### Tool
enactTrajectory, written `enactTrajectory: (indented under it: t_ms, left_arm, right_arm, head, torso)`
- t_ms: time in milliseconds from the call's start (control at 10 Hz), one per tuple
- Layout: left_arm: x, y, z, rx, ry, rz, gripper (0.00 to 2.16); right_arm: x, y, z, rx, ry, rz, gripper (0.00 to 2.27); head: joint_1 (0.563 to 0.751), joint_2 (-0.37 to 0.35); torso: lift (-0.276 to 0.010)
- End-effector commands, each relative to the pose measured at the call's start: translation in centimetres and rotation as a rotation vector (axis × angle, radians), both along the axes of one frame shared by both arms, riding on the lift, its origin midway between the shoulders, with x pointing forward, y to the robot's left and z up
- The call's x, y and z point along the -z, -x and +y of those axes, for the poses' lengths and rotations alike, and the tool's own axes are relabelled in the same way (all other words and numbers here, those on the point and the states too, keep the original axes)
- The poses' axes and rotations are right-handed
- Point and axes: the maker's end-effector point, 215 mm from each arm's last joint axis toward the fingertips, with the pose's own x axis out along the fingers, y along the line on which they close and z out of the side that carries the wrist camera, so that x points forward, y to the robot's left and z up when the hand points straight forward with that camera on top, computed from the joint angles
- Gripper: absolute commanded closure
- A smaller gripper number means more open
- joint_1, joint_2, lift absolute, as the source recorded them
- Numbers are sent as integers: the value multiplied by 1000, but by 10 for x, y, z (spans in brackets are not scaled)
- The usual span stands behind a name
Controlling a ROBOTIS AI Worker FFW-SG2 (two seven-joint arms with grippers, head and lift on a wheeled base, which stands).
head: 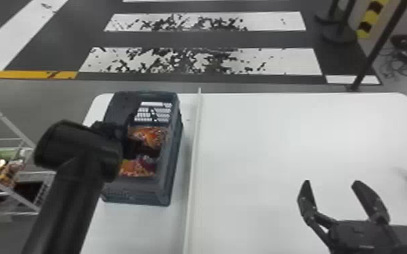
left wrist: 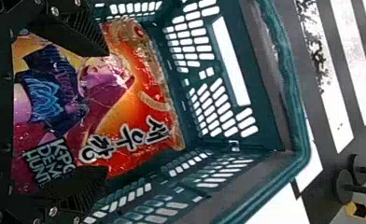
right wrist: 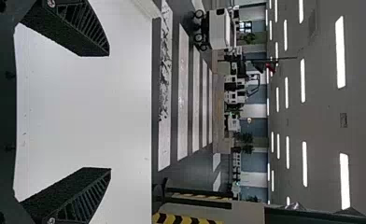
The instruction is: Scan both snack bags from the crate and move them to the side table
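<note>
**Left gripper (left wrist: pixel 107 112) Spread Over the Far Snack Bag (head: pixel 152 135)**

The left gripper's fingers stood apart inside the crate (head: pixel 175 145), one toward either side of the far snack bag, which lay just ahead of and beneath them. The bag's crimped end pointed to the crate's far wall; how far its body ran back under the gripper could not be told. The next move seemed to call for a squeeze across the bag, then a lift clear of the walls; slick film might slip. The near snack bag (head: pixel 138 169) lay in the crate toward the counter's (head: pixel 280 152) near edge. The crate stood along the counter's left edge, close to its far left corner, left of a raised strip (head: pixel 194 162). The right gripper (head: pixel 331 183), its fingers spread, hung well apart over the counter's right part, leaving the left arm nearer both bags.
</note>
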Motion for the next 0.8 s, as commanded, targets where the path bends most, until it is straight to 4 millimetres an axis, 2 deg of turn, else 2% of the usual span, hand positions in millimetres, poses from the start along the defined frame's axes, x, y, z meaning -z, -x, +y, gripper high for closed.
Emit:
enactTrajectory:
  t_ms: [0, 300, 500, 600, 700]
  left_arm:
    - [12, 8, 7, -14, -12, 33, 130]
    - [25, 15, 8, -26, -6, 76, 140]
    - [27, 16, 6, -27, 9, 88, 464]
    - [28, 16, 11, -58, -5, 77, 1517]
    - [32, 20, 18, -108, 0, 78, 2054]
  right_arm:
    - [3, -2, 3, -7, -1, 6, 43]
    - [7, -4, 6, -16, -3, 16, 43]
    - [8, -4, 6, -18, -3, 16, 43]
    - [8, -4, 7, -19, -4, 18, 43]
    - [8, -4, 7, -19, -4, 18, 43]
  head:
    - [695, 84]
    - [695, 106]
    - [695, 105]
    - [695, 104]
    - [695, 111]
  torso:
    - [-75]
    - [-75]
    - [-75]
    - [-75]
    - [-75]
